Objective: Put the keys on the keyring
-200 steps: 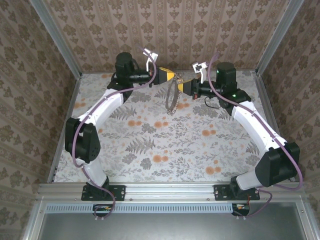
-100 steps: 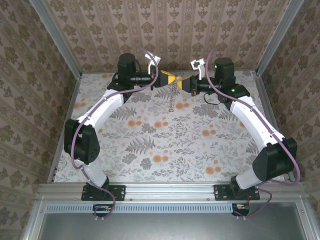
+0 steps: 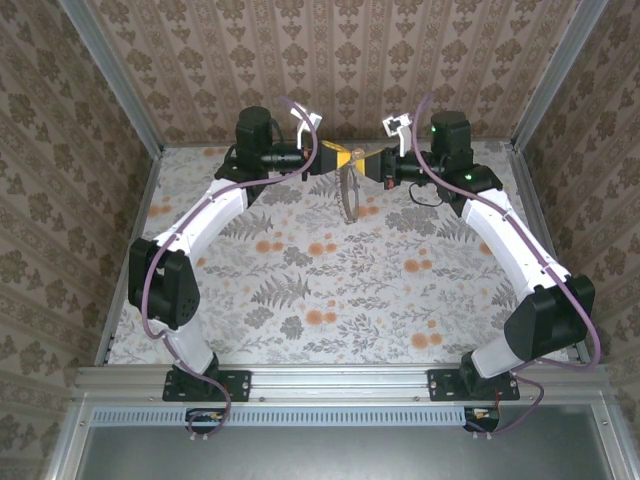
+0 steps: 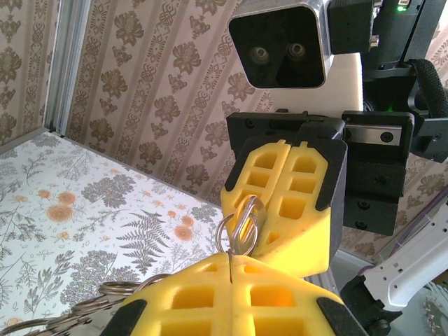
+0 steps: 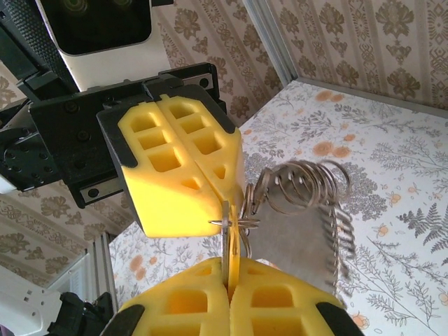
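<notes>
Both grippers meet tip to tip high over the far middle of the table. My left gripper (image 3: 343, 156) (image 4: 231, 269) is shut on a thin metal loop of the keyring (image 4: 225, 234). The ring's big tan hoop (image 3: 349, 196) hangs below it, and its wire coils (image 5: 308, 183) bunch beside the tips. My right gripper (image 3: 368, 165) (image 5: 229, 276) is shut on the key (image 5: 235, 246), whose flat yellow head stands edge-on between the pads. In the left wrist view the key (image 4: 246, 215) pokes from the right gripper's yellow fingers (image 4: 294, 189) and crosses the loop. The key's shank is hidden.
The floral table cloth (image 3: 330, 280) lies well below both grippers. Patterned walls close in the back and sides, with metal frame posts (image 3: 110, 75) at the corners. Purple cables (image 3: 165, 265) loop along both arms. A blurred grey patch (image 5: 290, 241) hangs under the coils.
The right wrist has moved slightly toward the back wall, and the right gripper's tip has closed in on the left's. The hanging hoop has swung and now looks narrower. Both grips stay shut.
</notes>
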Controlling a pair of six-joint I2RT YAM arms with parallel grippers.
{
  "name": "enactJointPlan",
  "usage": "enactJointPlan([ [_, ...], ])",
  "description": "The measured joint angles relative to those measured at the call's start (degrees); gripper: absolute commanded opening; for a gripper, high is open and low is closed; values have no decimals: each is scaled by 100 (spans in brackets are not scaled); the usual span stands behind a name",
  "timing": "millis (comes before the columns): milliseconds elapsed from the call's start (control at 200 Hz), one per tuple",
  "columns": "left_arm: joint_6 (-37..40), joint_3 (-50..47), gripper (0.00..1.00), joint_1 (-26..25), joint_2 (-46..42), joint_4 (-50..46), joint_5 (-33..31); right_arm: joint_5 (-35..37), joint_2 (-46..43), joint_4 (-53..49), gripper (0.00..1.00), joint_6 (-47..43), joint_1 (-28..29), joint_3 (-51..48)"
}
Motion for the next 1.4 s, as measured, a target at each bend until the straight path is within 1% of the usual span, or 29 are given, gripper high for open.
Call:
enactJointPlan([
  [725,-2,0,0,0,-42,4,-31,-15,-103,-98,0,-37,-129,-225],
  [1005,-2,0,0,-11,-42,22,-31,-155,-15,-79,0,72,-129,7],
  [1325,-4,0,0,-7,-42,37,-46,-184,50,-76,0,157,-129,48],
  [1370,-24,-7,7,-4,-42,55,-57,-181,52,-76,0,157,-129,48],
  [1400,-33,-17,14,0,-42,68,-74,-181,57,-76,0,157,-129,50],
])
